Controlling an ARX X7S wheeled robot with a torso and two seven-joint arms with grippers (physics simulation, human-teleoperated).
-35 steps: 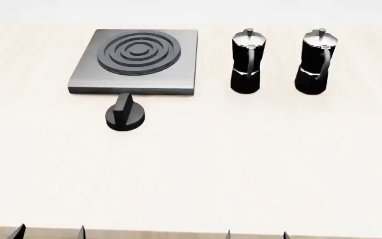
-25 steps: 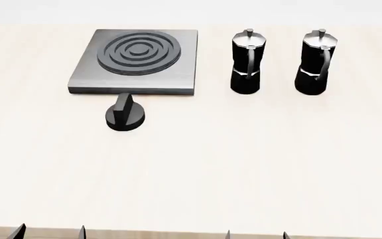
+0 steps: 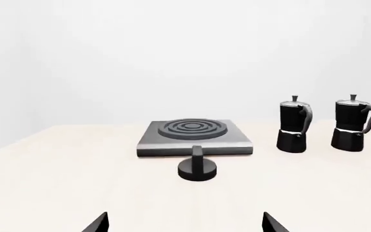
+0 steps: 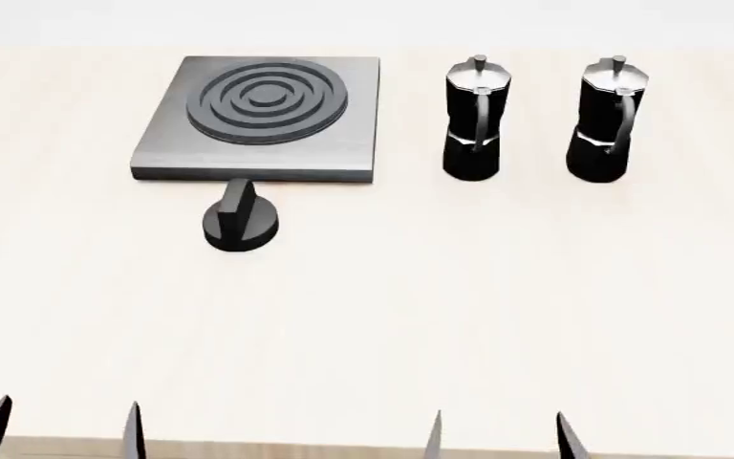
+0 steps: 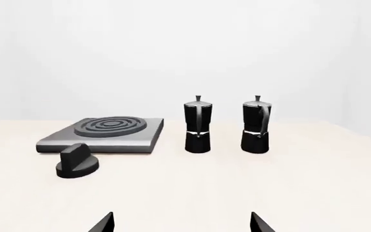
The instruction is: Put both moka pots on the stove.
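Head view: two moka pots (image 4: 474,120) (image 4: 610,120) stand upright side by side on the table (image 4: 469,306), right of the stove (image 4: 259,120). Both grippers, left gripper (image 4: 58,432) and right gripper (image 4: 501,438), sit at the near edge with fingers spread, holding nothing.

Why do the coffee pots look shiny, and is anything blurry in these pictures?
Head view: the two glossy black faceted moka pots carry pale streaks of reflected light, and nothing is blurry. Both wrist views: sharp too, with only faint shadows under the pots and the flat grey metal stove.
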